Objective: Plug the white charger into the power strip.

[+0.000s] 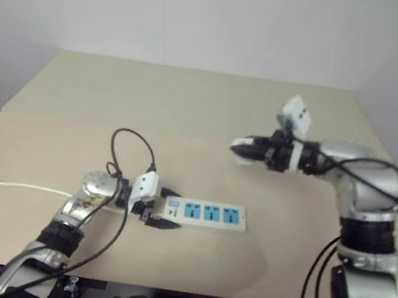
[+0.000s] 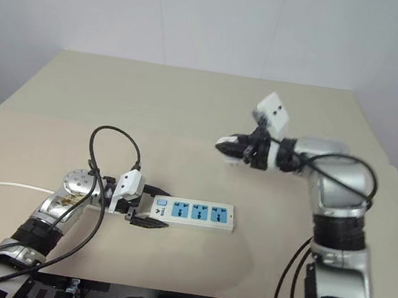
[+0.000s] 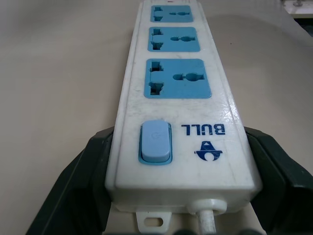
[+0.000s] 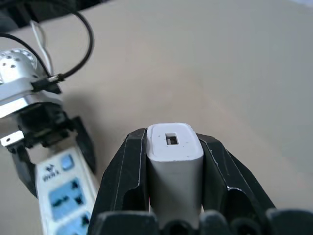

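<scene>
Power strip (image 1: pixel 204 213) lies flat on the beige table (image 1: pixel 190 110), near the front edge, lengthwise across the robot's view. Three blue outlet faces up, all empty. Switch end points toward robot's left; blue rocker switch (image 3: pixel 156 142) sits there next to the "BULL" logo, w/ thin white cord (image 1: pixel 6 182) running off to the left over the table.

Left gripper (image 1: pixel 159 207) is low at the strip's switch end, jaws set wide, one black finger (image 3: pixel 73 196) on each long side of the strip. Left wrist view: both fingers close against the strip's sides at the switch end; can't tell if they press it or just bracket it. Strip rests on the table.

Right gripper (image 1: pixel 240 150) is up in the air, well apart from the strip, beyond it and over toward robot's right. Jaws closed on the white charger (image 4: pixel 174 166). Right wrist view: charger clamped between the two black fingers, one each side, end w/ small rectangular port (image 4: pixel 171 140) facing the camera; prongs not visible. In that view the strip's switch end and the left gripper lie below, off to one side.

Black cable (image 1: pixel 134 158) loops above the left wrist.
</scene>
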